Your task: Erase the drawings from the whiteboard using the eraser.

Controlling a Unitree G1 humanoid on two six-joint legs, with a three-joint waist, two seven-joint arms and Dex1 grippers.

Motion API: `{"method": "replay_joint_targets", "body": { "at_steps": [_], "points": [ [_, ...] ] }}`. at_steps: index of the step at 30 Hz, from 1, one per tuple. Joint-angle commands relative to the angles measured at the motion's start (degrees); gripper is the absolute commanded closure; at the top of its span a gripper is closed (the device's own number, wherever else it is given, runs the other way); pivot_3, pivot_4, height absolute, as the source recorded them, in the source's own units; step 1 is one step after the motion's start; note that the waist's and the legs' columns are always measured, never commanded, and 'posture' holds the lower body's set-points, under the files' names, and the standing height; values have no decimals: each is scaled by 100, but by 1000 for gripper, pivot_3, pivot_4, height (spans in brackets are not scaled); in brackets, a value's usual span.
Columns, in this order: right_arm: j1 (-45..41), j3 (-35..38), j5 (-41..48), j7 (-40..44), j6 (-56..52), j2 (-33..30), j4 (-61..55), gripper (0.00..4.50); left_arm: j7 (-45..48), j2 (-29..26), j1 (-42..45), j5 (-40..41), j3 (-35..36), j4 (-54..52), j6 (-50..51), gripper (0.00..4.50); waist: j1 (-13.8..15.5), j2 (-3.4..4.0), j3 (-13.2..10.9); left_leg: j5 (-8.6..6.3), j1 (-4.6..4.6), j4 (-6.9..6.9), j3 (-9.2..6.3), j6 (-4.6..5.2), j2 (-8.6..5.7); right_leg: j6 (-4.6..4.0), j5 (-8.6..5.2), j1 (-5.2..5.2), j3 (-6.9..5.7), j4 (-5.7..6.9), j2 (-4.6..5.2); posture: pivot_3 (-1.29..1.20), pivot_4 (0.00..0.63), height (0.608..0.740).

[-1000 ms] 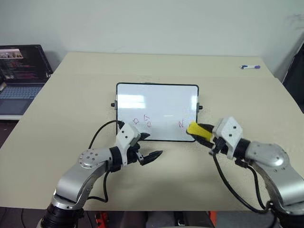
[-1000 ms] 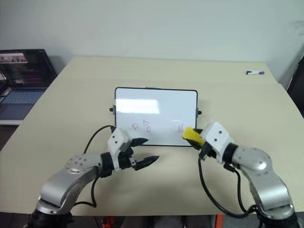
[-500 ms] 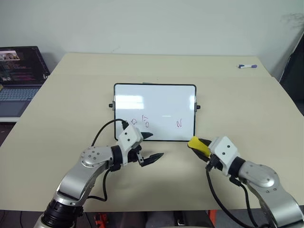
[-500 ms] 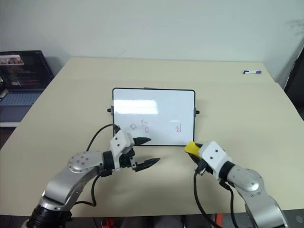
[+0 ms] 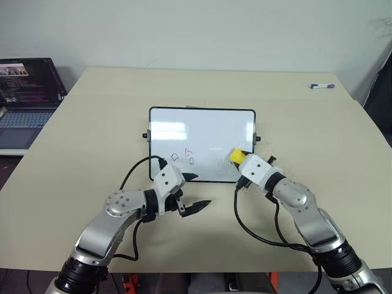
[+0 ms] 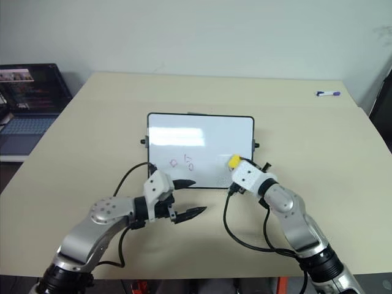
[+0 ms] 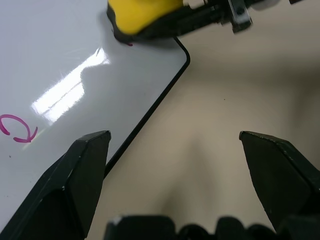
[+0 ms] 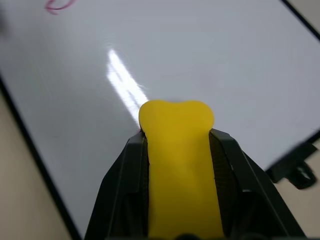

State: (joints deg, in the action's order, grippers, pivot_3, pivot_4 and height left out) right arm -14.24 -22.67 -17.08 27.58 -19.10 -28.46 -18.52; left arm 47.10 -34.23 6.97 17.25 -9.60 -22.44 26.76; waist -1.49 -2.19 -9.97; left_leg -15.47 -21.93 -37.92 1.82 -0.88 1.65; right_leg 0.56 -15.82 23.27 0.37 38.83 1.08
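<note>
My right gripper (image 5: 242, 162): clenched on eraser (image 5: 237, 157), moved from whiteboard's edge onto it (image 5: 202, 131), covering right-hand scribble. Left gripper (image 5: 191, 191): released, idle. Three left drawings (image 5: 182, 157) remain.

The rectangular white whiteboard (image 5: 202, 144) with its thin black frame looks glossy, mirroring light streaks; the small yellow block eraser (image 8: 180, 165) seems soft and matt; the beige table (image 5: 306, 135) looks smooth and matt.
</note>
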Motion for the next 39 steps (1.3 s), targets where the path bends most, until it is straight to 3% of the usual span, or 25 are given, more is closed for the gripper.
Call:
{"method": "replay_joint_targets", "body": {
  "at_steps": [1,8,17,25,35,39],
  "points": [
    [7,-203,-306,260,118,-186,14,3192,20,-10,-22,-9,-5,-196,-134,0,-2,0,0,0,1,-1,0,0,0,3,-1,0,0,1,0,0,150,740],
    [-536,385,-746,-567,-116,152,437,3192,34,-14,-48,-19,0,-195,-150,0,-11,0,0,4,10,-6,2,1,1,19,-7,-2,3,14,-1,0,150,740],
    [-68,-73,-632,841,-663,-285,99,3193,-6,6,-70,1,5,-227,-101,0,5,-14,11,3,11,-5,0,1,1,3,1,-8,0,6,2,0,150,740],
    [-615,253,-932,-81,-247,131,380,3195,-19,15,-61,29,7,-263,-45,0,-22,-15,11,11,20,-8,4,11,2,19,8,-9,7,12,-1,0,150,740],
    [-268,-222,-996,627,-104,-108,360,3195,-170,59,-165,77,113,-418,124,0,-9,-15,12,12,14,-5,6,13,1,18,9,-7,8,4,0,0,150,740],
    [-334,239,-462,435,-243,396,94,3195,-277,-60,-400,174,403,-570,252,0,-32,-15,11,12,17,-6,7,14,5,19,10,-7,10,7,0,0,150,740]
  ]
}}
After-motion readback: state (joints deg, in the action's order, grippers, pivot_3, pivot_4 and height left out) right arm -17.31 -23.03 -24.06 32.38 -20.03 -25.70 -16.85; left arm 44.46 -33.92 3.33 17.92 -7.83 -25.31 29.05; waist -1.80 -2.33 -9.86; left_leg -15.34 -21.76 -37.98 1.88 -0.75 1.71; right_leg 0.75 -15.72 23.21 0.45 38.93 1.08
